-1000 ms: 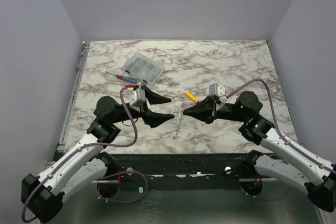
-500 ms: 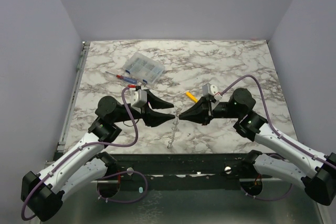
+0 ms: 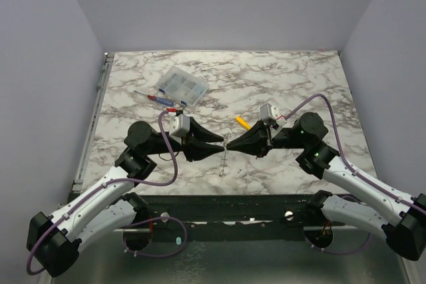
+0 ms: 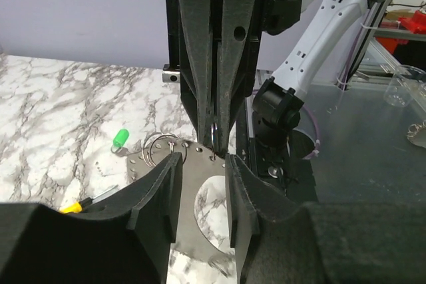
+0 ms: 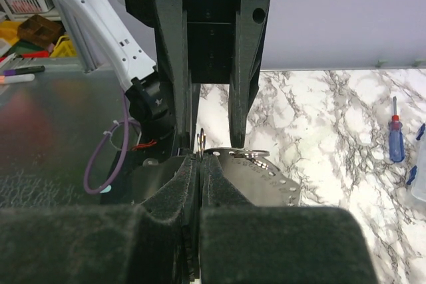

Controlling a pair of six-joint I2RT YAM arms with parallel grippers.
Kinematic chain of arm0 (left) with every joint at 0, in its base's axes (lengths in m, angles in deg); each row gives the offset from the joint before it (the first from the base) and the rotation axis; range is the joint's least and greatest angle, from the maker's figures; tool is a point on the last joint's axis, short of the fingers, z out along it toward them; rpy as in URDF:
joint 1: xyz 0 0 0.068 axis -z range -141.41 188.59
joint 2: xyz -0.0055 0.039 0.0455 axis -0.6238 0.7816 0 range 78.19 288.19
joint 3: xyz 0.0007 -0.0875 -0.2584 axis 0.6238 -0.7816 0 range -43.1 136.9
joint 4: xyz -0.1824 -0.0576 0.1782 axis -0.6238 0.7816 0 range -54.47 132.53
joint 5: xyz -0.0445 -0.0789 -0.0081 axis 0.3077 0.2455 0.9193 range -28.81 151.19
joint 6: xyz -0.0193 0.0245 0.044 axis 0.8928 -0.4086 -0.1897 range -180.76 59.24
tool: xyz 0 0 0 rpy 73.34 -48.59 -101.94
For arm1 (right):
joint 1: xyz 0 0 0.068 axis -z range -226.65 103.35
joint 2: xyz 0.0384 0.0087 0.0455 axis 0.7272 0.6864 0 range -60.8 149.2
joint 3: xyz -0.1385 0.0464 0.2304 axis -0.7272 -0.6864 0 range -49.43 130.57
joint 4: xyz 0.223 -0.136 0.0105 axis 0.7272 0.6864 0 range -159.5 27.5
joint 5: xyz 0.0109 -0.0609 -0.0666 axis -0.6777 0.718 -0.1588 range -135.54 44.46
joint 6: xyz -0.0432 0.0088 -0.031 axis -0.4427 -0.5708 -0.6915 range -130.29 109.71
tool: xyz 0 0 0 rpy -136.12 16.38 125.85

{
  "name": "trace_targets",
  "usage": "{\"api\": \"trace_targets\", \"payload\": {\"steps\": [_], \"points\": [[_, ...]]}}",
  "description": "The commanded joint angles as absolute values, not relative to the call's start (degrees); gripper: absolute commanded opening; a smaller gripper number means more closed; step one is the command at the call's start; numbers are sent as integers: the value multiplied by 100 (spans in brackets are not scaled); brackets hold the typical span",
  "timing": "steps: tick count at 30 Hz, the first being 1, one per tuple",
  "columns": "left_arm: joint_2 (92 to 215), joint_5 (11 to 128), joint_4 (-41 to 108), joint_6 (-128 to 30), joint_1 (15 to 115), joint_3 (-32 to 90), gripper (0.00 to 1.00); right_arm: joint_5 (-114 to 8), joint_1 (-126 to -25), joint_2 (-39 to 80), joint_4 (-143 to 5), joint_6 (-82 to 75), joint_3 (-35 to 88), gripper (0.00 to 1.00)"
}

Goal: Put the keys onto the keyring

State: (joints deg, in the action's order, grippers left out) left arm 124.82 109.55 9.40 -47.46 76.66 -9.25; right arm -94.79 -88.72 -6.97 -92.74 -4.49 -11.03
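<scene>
The right gripper (image 5: 200, 161) has its fingers pressed together, pinching the top of the keyring (image 4: 191, 165) above the middle of the worktop (image 3: 286, 78), towards its front edge. The left gripper (image 4: 202, 172) has its fingers spread, flanking the keyring's grey band. One green key (image 4: 120, 139) lies on the worktop nearby, apart from it.

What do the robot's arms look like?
The left arm and right arm are white with black joints. A purple cable loops along each. The left tool and right tool are black and pointed, with a little grey box on top.
</scene>
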Motion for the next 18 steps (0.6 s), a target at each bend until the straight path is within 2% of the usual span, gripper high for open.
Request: {"api": "trace_targets", "payload": {"steps": [1,9,18], "points": [[12555,11067,616,-4595,7767,-1023,35,-9621,-8899,-697,-9880,-212,-934,1],[12505,10938,348,-4495,7875,-1161,27,-9734,-8900,-553,-10284,56,-975,1],[12472,10885,267,-4452,7879,-1189,27,-9762,-8897,-408,-10478,250,-1003,1]]}}
